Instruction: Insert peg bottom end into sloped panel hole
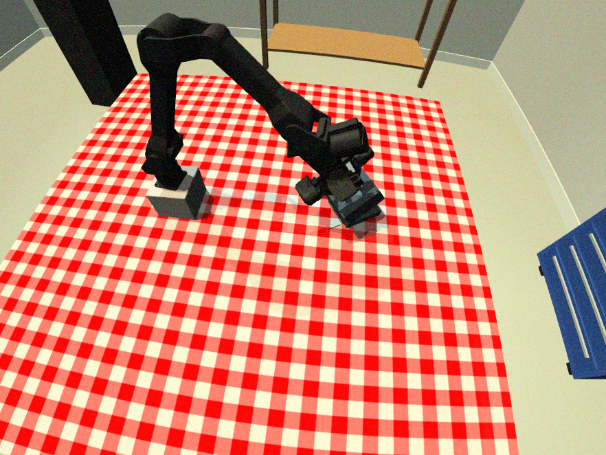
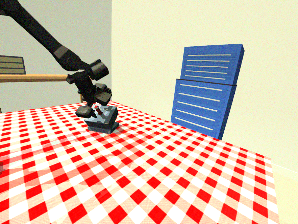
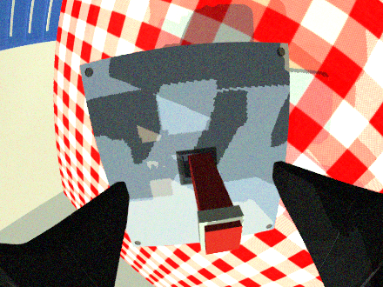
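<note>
The sloped panel [image 1: 350, 214] [image 2: 111, 115] [image 3: 261, 117] has a square-edged hole [image 3: 184, 169] in its face. The dark red square peg [image 2: 98, 111] [image 3: 211, 183], with a pale band and bright red top, has its bottom end at the hole. Most of its length stands out of the face. In the wrist view, a dark gap shows at the left of the hole beside the peg, and the peg looks slightly tilted. How deep it sits is hidden. My gripper [image 2: 100, 110] [image 3: 201, 181] is open, with a finger on each side of the peg, apart from it. In the top view the arm hides the peg.
The arm's grey base block [image 1: 178, 203] stands left of the panel on the checked tablecloth [image 1: 293, 367] [image 2: 153, 193]. A blue drawer cabinet [image 1: 577, 298] [image 2: 200, 96] stands beyond the table edge. A wooden shelf [image 1: 342, 44] is behind.
</note>
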`<state>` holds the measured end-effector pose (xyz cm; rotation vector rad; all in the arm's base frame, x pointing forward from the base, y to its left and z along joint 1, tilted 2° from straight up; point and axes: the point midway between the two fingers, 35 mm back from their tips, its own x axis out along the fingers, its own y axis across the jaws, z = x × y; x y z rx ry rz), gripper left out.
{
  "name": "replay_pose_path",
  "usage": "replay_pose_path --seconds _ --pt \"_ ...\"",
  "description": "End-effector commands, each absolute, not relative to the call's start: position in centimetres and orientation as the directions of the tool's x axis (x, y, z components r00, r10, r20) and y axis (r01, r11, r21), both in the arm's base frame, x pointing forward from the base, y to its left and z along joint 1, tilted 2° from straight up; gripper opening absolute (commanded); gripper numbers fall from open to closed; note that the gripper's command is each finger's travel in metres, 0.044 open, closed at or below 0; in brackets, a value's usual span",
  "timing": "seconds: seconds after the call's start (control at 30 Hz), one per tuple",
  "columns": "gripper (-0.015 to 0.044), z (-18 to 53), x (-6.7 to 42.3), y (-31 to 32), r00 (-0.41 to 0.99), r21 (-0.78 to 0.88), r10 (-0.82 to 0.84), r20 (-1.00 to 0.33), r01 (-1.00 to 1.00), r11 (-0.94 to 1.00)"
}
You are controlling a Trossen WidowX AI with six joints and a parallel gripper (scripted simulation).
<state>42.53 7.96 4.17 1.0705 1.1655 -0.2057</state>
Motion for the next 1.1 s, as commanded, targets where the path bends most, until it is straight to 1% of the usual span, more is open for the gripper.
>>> replay_pose_path --seconds 0.0,1.07 --pt "0.044 4.9 42.4 7.7 0.441 0.578 0.373 -0.816 0.627 0.523" --pt "0.044 9.5 40.1 5.2 0.438 0.571 0.366 -0.821 0.634 0.522"
